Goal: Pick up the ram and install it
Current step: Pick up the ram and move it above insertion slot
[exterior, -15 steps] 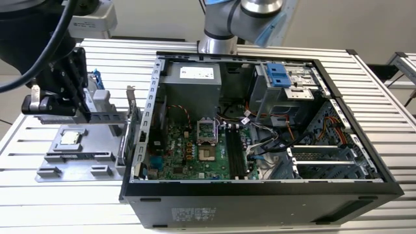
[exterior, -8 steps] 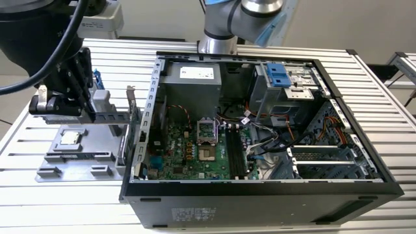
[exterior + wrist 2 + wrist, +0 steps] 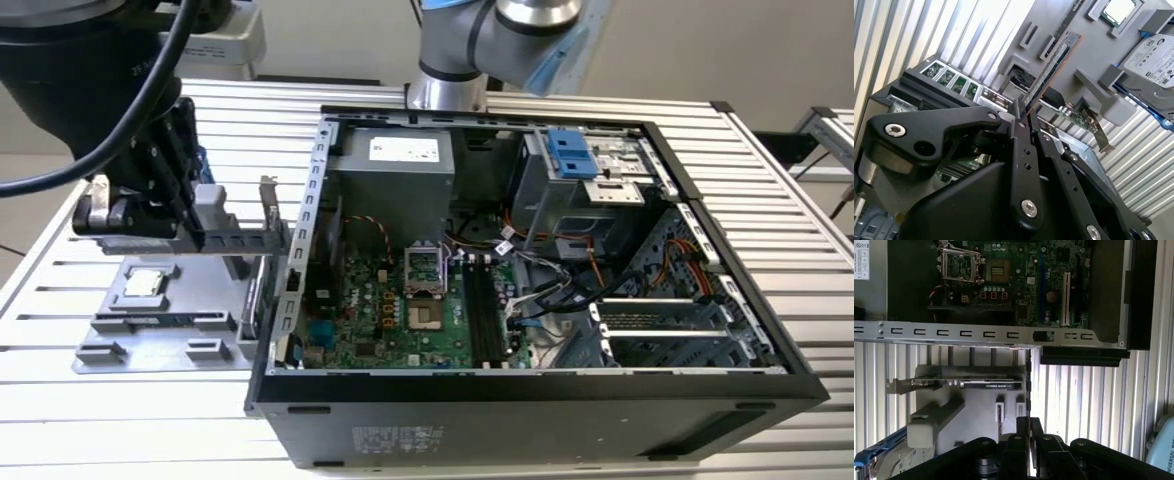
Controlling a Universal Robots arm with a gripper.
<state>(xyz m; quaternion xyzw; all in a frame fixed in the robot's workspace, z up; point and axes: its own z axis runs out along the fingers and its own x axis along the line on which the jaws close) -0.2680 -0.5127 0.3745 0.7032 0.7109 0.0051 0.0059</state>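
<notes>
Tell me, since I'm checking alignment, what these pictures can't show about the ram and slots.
1. Gripped end of the ram: hidden inside the gripper, second wrist view.
2. Notch of the ram: seen edge-on, first wrist view.
3. Latches of the memory slots: too small, exterior view.

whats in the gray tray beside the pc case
The gray tray holds a processor chip, a hard drive with blue rails and an expansion card. The gripper, shut on the ram, hides the tray beneath it.
</notes>
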